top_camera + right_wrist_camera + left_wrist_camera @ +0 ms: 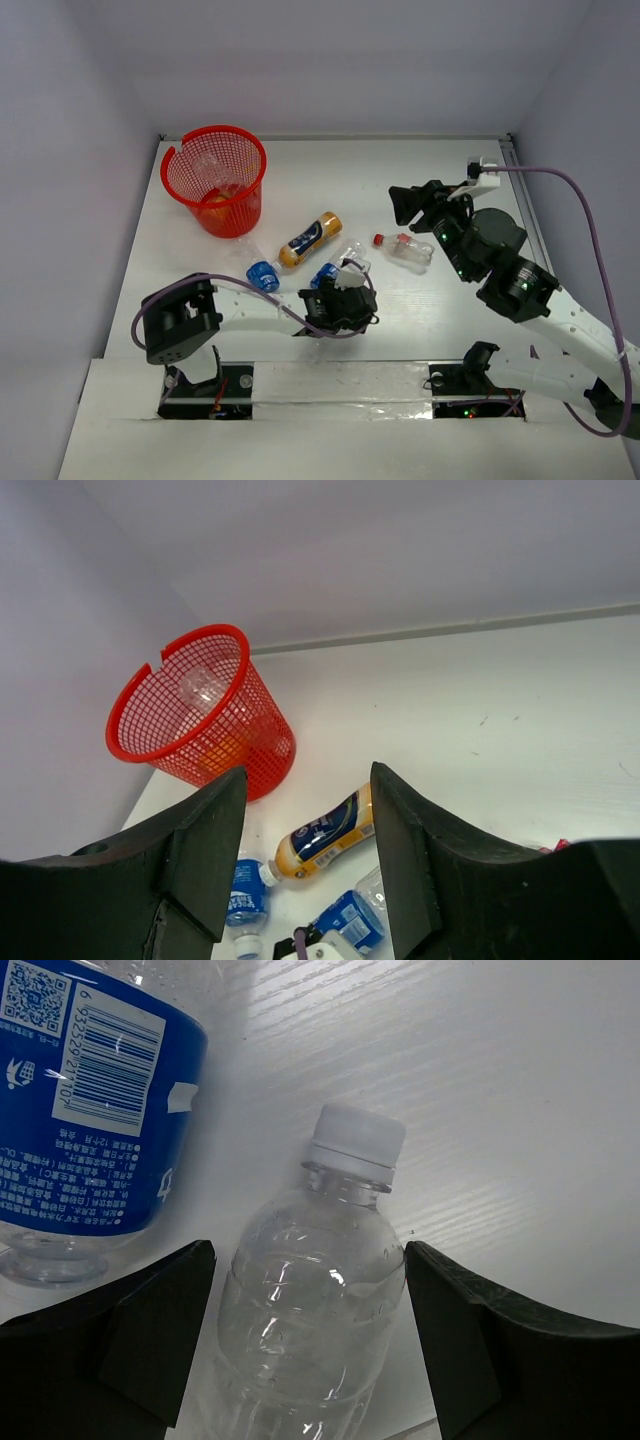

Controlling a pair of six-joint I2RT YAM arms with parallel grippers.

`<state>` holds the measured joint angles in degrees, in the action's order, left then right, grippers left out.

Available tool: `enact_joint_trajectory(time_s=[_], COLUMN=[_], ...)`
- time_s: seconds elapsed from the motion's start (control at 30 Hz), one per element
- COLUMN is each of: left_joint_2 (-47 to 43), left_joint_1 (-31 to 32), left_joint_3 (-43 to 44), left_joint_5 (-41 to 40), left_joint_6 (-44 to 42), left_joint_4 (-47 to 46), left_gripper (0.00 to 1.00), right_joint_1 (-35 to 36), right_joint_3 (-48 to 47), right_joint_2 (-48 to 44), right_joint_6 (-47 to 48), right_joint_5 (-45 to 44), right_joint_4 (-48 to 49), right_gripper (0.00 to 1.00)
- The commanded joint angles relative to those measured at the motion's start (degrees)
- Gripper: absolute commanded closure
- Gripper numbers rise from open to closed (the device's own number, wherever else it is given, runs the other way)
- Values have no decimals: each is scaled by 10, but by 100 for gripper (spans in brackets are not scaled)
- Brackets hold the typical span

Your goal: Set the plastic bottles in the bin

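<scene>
Left gripper [307,1250] spread astride clear white-capped bottle [300,1340] lying on table [330,170]; not clamped, though contact on one side is uncertain. Right gripper [308,772] agape, empty, raised. Bin [232,212] stands far-left, well apart.

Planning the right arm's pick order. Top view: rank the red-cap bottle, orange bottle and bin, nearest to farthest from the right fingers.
1. Red-cap bottle, close beside the right fingers.
2. Orange bottle, mid-table, farther left.
3. Bin, far-left corner.
</scene>
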<state>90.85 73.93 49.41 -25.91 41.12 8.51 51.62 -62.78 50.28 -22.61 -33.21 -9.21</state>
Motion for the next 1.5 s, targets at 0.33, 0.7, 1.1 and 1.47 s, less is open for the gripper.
enact_joint_trajectory(time_s=[0.33,0.7,1.1,1.47], left_joint_2=[-34,-259,-282,-144], left_joint_1=[9,-46,-417,-643], left_joint_3=[6,105,248,319], left_joint_5=[15,-12,50,11], left_joint_6=[-29,-115,-227,-286], left_joint_4=[-56,-32,-127,-245], left_gripper=[56,56,56,56], right_joint_1=[-5,-5,7,89], right_joint_3=[22,33,118,-72], right_joint_2=[-81,-106,15,384], right_joint_6=[-18,1,-27,22], right_joint_5=[-19,-5,229,229], right_joint_4=[-76,-83,99,114], right_gripper=[37,39,95,73])
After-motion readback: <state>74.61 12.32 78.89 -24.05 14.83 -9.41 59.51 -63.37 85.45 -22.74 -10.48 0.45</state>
